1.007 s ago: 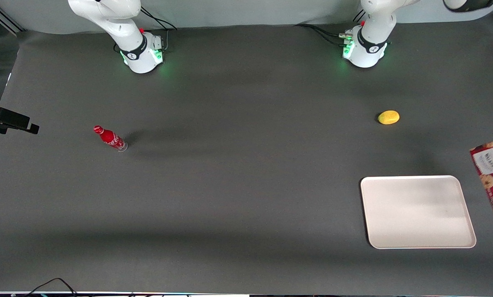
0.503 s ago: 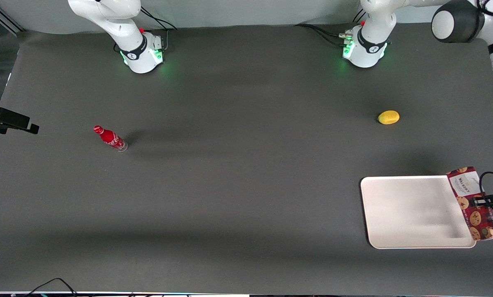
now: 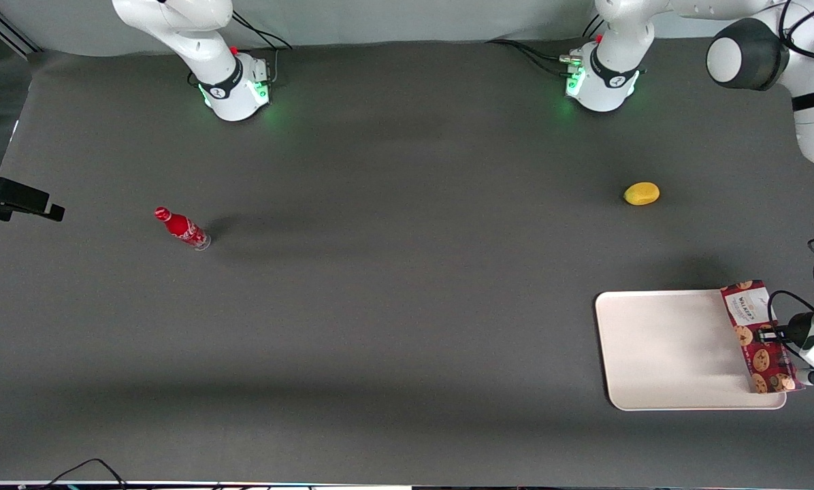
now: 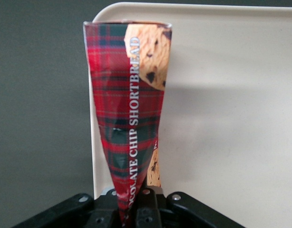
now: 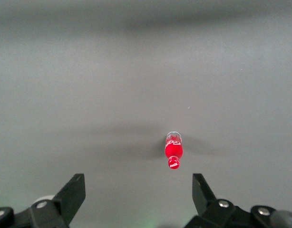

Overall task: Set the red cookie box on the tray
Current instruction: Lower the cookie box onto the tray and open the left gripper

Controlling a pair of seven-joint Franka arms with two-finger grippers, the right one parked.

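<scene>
Over the tray's edge: the red cookie box (image 3: 759,337) hangs above the end of the tray (image 3: 665,350) that lies toward the working arm's end of the table, its white label end farther from the front camera than its cookie-printed end.
Gripper: the left arm's gripper (image 3: 768,335) is at the box's long side, about midway along it, fingers pinched tight on the carton so that the cardboard is squeezed thin between them.
Wrist view of the grip: the red cookie box (image 4: 129,114) narrows to a wedge where it enters the gripper (image 4: 134,209); the tartan side reads "CHOCOLATE CHIP SHORTBREAD".
Tray below: the tray (image 4: 231,118) shows cream-white under and beside the box, with one rounded corner near the box's wide end; whether the box touches it I cannot tell.
Tray's neighbours: a yellow lemon-like fruit (image 3: 642,193) lies farther from the front camera than the tray, well apart from it.
Toward the parked arm's end: a small red soda bottle (image 3: 182,228) stands on the dark table (image 3: 393,272), well apart from the tray.
</scene>
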